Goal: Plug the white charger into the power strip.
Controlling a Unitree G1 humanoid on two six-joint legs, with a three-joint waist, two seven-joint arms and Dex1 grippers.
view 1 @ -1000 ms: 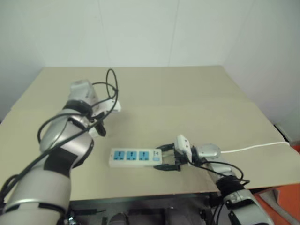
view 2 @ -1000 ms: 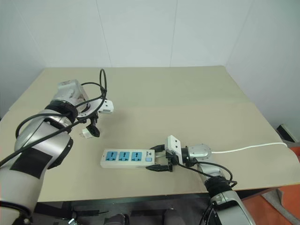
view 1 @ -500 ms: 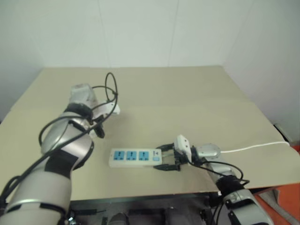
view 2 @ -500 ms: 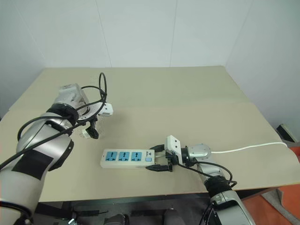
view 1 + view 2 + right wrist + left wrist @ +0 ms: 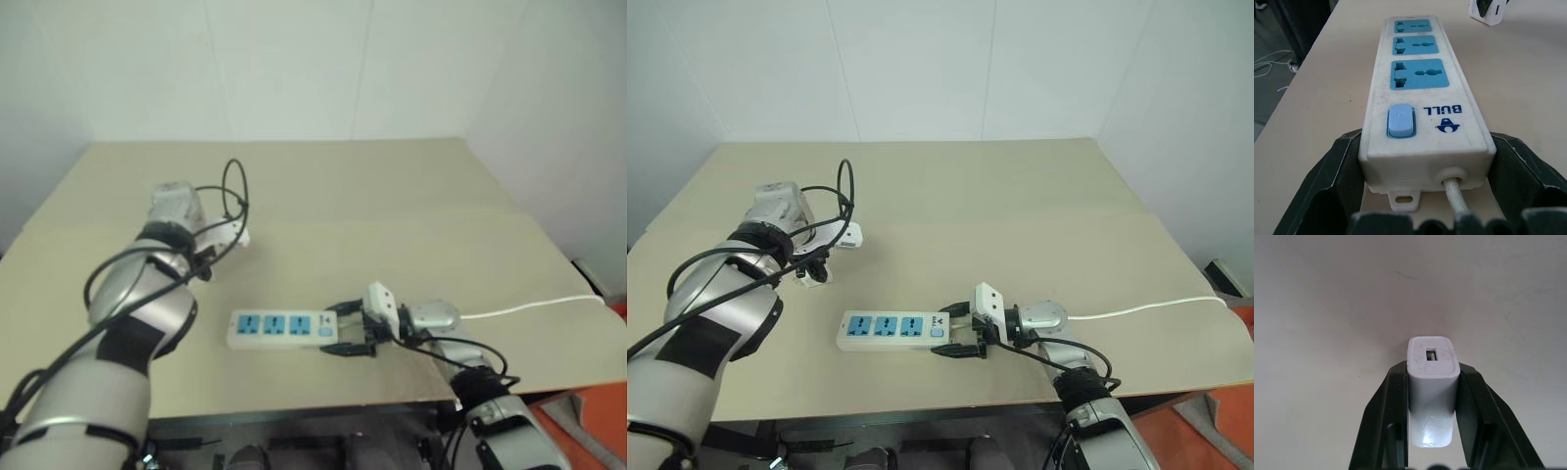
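The left end effector (image 5: 1432,396) pinches the small white plastic charger cube (image 5: 1432,377) above the beige tabletop (image 5: 1019,215), left of the strip. The right end effector (image 5: 1425,161) clamps the cable end of the long white power strip with blue sockets (image 5: 893,330), apparently touching both sides.

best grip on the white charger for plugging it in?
Take the white charger by its two flat side faces, from above. It is held above the table with its port end facing the wrist camera, and the left gripper is already shut on those sides. The faces are parallel, so they should seat squarely.
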